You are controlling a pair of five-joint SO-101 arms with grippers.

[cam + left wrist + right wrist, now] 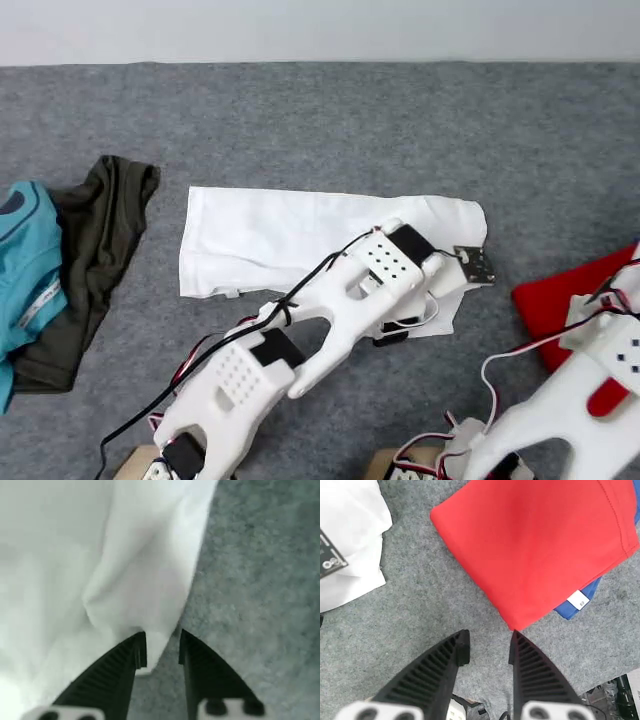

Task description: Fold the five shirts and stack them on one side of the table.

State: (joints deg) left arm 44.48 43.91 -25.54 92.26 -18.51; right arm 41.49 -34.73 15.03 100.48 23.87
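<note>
The left gripper (161, 647), seen from the left wrist, has its two black ribbed fingers slightly spread, and a hanging corner of the white cotton shirt (75, 555) dips into the gap between them, above the grey felt-like table cover (260, 580). From the right wrist, the right gripper (489, 647) also has its black fingers spread with nothing between them. It hovers over bare grey cover, with the pointed corner of a folded red shirt (535, 545) just beyond its fingertips. A blue shirt (580, 607) peeks out from under the red one. From the high view, the white shirt lies folded lengthwise at the table's middle, with a white plastic arm (330, 310) stretched over its near right part. At the left edge, a crumpled dark olive shirt (95, 250) lies partly under a teal shirt (25, 260). The red shirt sits at the right edge, beneath the other arm (570, 400).
</note>
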